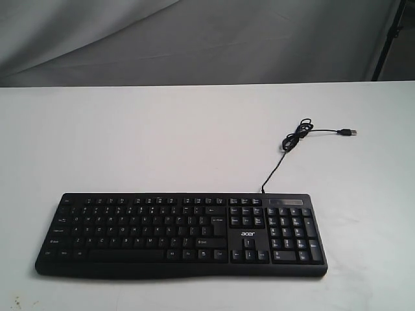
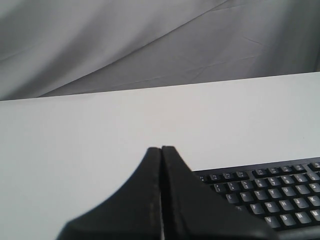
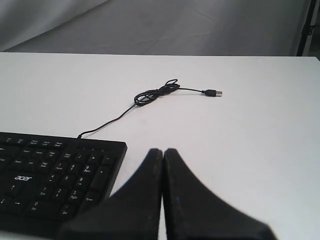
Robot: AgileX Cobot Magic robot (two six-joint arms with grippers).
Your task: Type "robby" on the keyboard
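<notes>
"So, what takes up the most room?" asks Ines.

"A white tabletop, with a grey cloth hanging behind its far edge," says Tom.

"And the keyboard?"

"The keyboard lies flat on the near part of the tabletop. It is black and full-size, and its long side runs across the exterior view. The number pad is at its right end."

"What about the arms?"

"Neither arm shows from outside, only in the wrist views. The left claw is closed, its two black halves pressed together with only a thin seam between them. The letter-key end of the keyboard shows just beside it. It touches nothing."

"And the other one?"

"The right claw is closed the same way and grips nothing. It is near the number-pad corner of the keyboard."

"Anything smaller?"

"A thin black USB cable leaves the keyboard's back edge above the number pad. It runs away across the tabletop and bunches into a loose tangle. It ends in a USB plug lying free on the surface, well apart from the keyboard. Smallest is the white acer logo, above the arrow keys."
</notes>
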